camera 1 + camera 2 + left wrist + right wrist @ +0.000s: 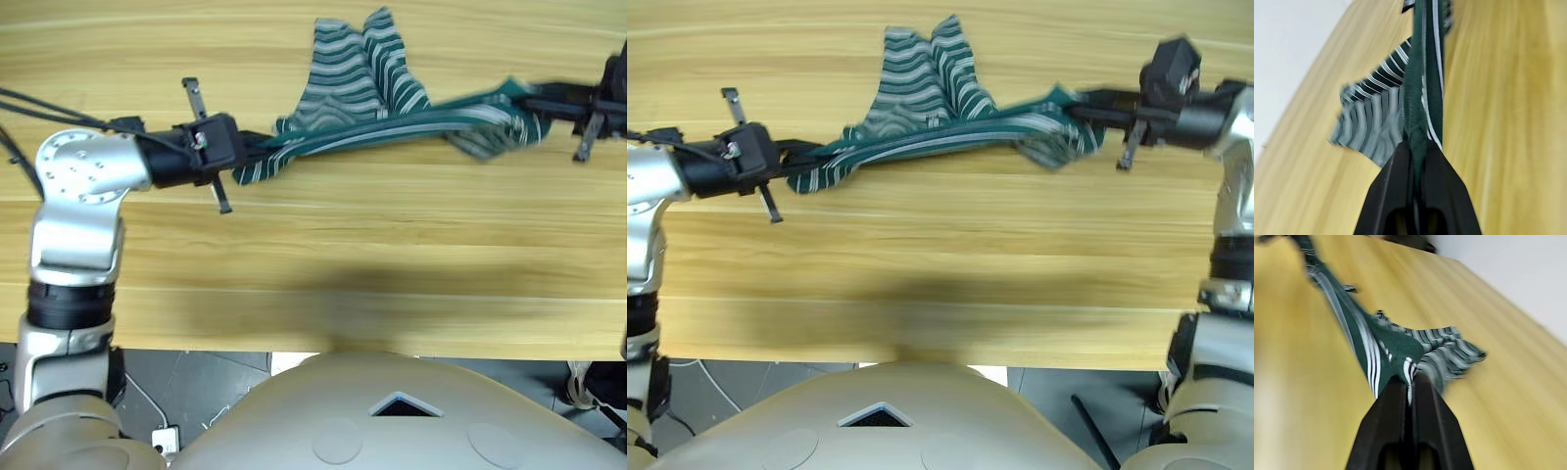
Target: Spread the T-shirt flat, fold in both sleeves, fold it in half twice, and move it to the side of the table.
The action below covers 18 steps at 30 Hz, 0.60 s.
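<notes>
**Fingers clamped on a stretched shirt**

My left gripper [1418, 159] and right gripper [1409, 389] each pinch one end of the green striped T-shirt [377, 93], stretched between them over the wooden table [313, 284], with its loose folds bunched towards the far edge.

Looking like a robotics lab or test room, not a home. A long light wooden table [323, 294] is standing against a plain white wall [1288, 44]. Dark grey tiled floor [196, 377] is showing below the near table edge, with a white power strip [164, 438] lying on it and loose cables [710, 380] trailing across the tiles.
</notes>
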Tool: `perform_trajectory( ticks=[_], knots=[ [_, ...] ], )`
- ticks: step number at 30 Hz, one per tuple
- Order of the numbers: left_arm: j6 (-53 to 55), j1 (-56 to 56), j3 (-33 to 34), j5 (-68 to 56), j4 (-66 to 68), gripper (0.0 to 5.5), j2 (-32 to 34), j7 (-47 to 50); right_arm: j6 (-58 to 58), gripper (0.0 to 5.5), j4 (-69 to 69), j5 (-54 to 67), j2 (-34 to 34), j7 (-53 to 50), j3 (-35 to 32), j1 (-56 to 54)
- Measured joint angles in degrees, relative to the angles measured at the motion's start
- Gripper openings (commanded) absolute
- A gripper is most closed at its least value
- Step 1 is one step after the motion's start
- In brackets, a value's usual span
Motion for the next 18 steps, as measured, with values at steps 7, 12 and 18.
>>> perform_trajectory(
  ticks=[7,12,18],
  knots=[
    [-0.62,18.57,-6.07,6.54,-19.47,0.03,6.41,-0.74,1.76,0.00,-23.12,-7.00,-3.50,-3.10,7.02,22.70],
    [-4.12,24.67,-9.90,11.95,-19.67,0.00,6.74,1.52,-4.52,0.78,-23.16,-14.50,-2.69,-8.98,9.76,26.68],
    [-6.61,25.80,-9.57,14.67,-15.88,0.72,8.14,2.32,-2.59,1.79,-20.28,-12.89,-1.78,-9.24,9.59,25.35]
  ],
)
